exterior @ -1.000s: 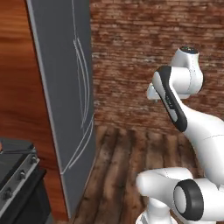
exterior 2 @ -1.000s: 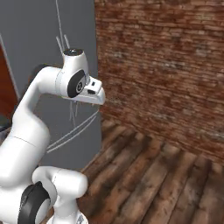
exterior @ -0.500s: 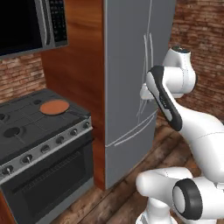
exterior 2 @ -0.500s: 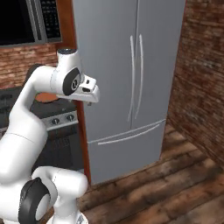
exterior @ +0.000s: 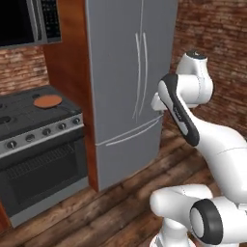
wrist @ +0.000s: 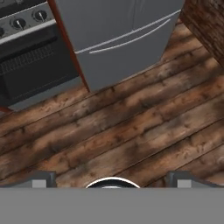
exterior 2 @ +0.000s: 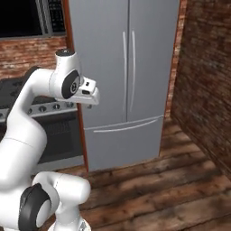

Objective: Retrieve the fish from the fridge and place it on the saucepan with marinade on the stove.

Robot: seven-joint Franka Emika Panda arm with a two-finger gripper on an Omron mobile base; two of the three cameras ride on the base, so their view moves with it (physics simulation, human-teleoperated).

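Stove stands at the left of the left base view, dark grey with a front row of silver knobs and an oven door below. Near its right side sits the saucepan, a shallow round pan whose inside is covered by the flat reddish-brown marinade. A tall wooden panel runs between the stove and the fridge, touching both. Both grey steel doors of the fridge are shut, the two long vertical handles side by side at the middle seam, and the bottom drawer is closed too, so the fish inside cannot be seen. To the right of the fridge runs a brick wall, and dark wooden floor lies in front. The white arm is raised before the fridge, well apart from the doors. Its tool points down at the floor with its jaws spread wide and nothing between them.
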